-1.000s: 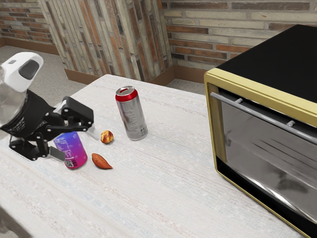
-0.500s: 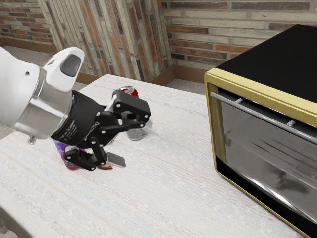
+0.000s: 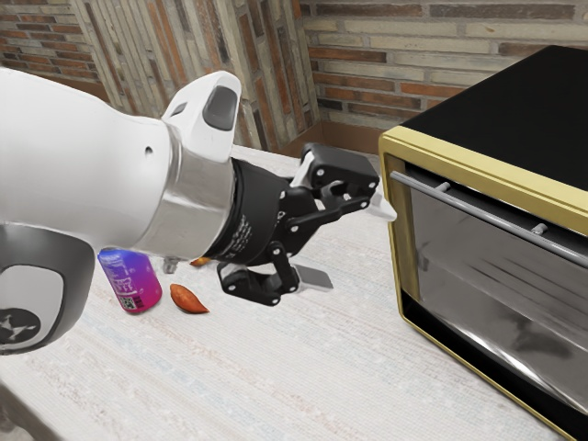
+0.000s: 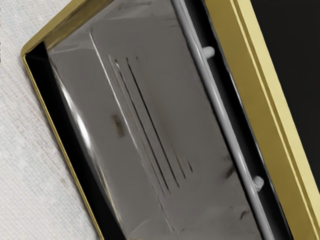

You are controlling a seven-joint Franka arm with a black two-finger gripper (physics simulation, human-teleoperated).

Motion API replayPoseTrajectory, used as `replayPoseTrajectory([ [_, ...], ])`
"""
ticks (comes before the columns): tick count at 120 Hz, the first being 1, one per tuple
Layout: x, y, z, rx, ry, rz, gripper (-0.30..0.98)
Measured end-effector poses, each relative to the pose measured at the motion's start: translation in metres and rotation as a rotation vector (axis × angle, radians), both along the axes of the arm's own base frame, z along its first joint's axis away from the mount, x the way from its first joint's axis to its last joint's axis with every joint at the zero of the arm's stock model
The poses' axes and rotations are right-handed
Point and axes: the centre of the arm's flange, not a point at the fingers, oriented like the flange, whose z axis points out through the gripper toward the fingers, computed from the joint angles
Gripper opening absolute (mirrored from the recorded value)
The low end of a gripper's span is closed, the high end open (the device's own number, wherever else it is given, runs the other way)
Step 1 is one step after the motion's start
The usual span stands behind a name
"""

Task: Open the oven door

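Approach seemed in hand: the black two-finger tool (image 3: 349,243), spread empty, next needed aligning with the grey metal bar handle (image 3: 487,217).

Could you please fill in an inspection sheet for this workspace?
Surface: white woven-textured tabletop, no spills seen.
Job's things: black-topped, yellow-framed oven; its glass door is shut, its grey metal bar handle unheld.
Clutter: blue-to-pink cylindrical can, upright; beside it, a pointed orange-brown item, material unclear; a small orange thing, mostly hidden by the arm.
Grippers: black two-finger end effector, open and empty, near the oven's frame.
Cables: nothing seen.
Surroundings: multicoloured brick wall behind the table.
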Motion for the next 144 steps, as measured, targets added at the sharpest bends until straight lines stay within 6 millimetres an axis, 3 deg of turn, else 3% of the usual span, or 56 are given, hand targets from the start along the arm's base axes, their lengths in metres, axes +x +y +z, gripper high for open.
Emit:
replayPoseTrajectory([
  [25, 0.043, -0.012, -0.018, -0.046, 0.05, 0.076, 0.68],
  [46, 0.078, 0.02, -0.025, -0.092, 0.077, 0.175, 0.68],
  [65, 0.098, 0.019, -0.026, -0.095, 0.073, 0.215, 0.68],
  [81, 0.112, 0.027, -0.028, -0.116, 0.083, 0.252, 0.68],
  [96, 0.137, 0.036, -0.038, -0.155, 0.117, 0.301, 0.68],
  [118, 0.156, 0.043, -0.048, -0.21, 0.147, 0.341, 0.68],
  [144, 0.163, 0.051, -0.053, -0.229, 0.155, 0.365, 0.68],
])
